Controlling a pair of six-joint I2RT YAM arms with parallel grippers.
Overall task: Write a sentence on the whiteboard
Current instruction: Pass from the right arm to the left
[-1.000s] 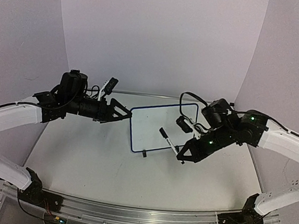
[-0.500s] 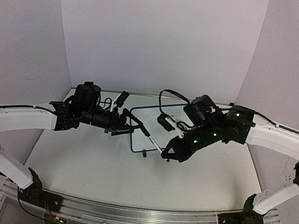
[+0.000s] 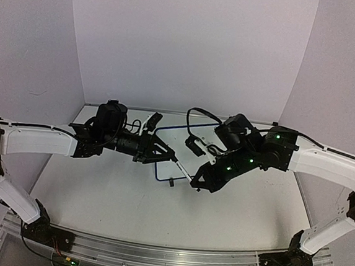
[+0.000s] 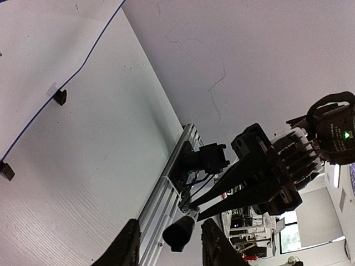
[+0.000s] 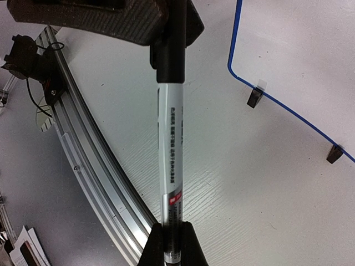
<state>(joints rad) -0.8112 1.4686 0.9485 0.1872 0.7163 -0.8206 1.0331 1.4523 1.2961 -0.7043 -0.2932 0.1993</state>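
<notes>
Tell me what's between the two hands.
A marker pen bridges them: the right hand grips its tail, and its black cap sits inside the open left hand. The right wrist view shows it best.

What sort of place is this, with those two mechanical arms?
Probably a robotics lab test bench: a left arm and right arm fixed along an aluminium rail, plain backdrop walls boxing in the table, and a small whiteboard with a marker pen.

I count one whiteboard (image 5: 299, 50) with two black feet (image 5: 254, 98), one marker pen (image 5: 172, 144), one tabletop (image 3: 98, 188), and two pincers: left pincer (image 4: 169, 244), right pincer (image 5: 172, 244).
</notes>
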